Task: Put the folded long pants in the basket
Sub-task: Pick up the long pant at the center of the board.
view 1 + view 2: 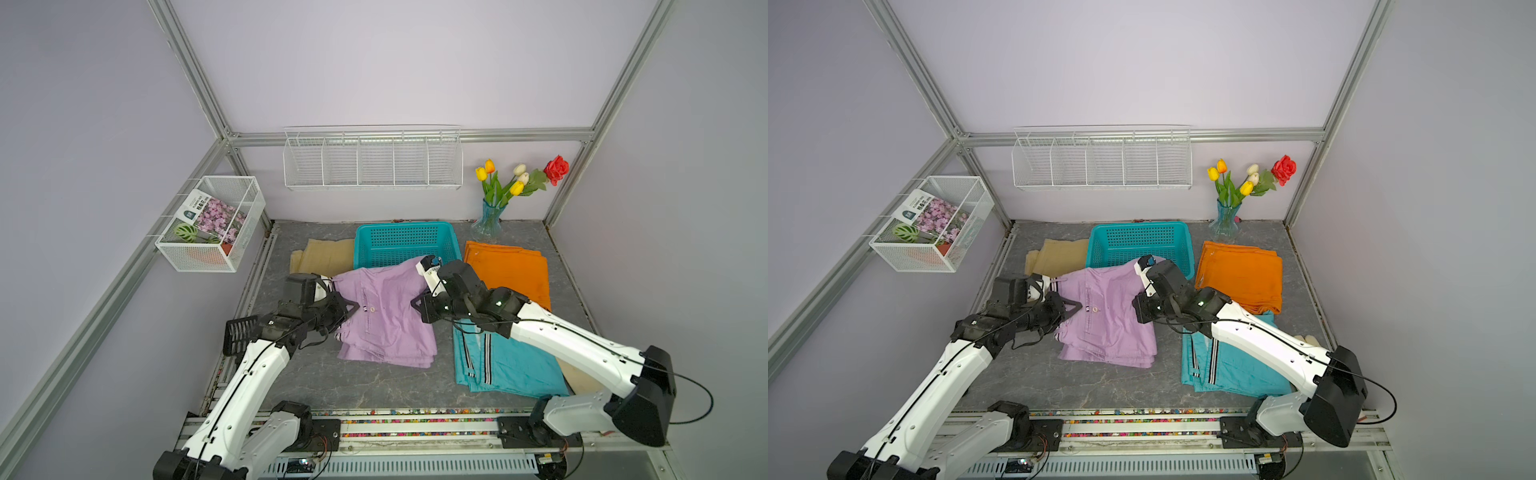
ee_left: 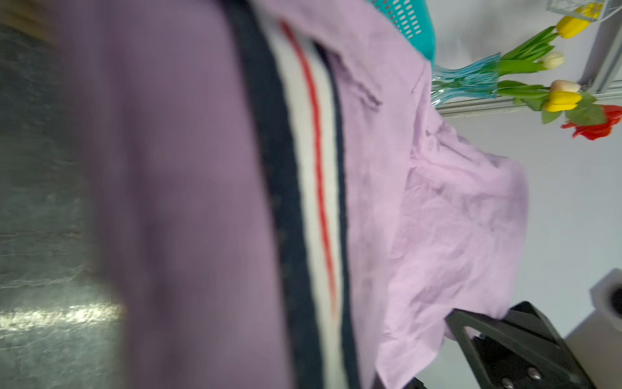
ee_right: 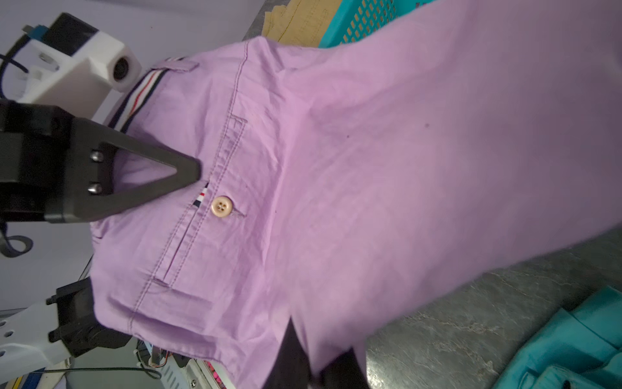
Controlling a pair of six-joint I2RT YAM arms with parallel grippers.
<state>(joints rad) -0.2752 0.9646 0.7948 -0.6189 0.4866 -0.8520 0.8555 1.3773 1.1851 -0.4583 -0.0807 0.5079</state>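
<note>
I am gripping the lilac pants (image 1: 386, 307) with both tools closed on the cloth, left tool (image 1: 353, 308) at the waistband side, right tool (image 1: 417, 305) opposite, the pants spanning crosswise between them and the basket (image 1: 403, 227) lying directly beyond.

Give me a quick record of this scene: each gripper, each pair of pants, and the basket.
left gripper: shut on lilac pants, left edge
right gripper: shut on lilac pants, right edge
lilac pants: held up in the air between both grippers
basket: visible interior bare
khaki pants: flat, left of basket
orange pants: flat, right of basket
teal pants: flat, near right side
</note>
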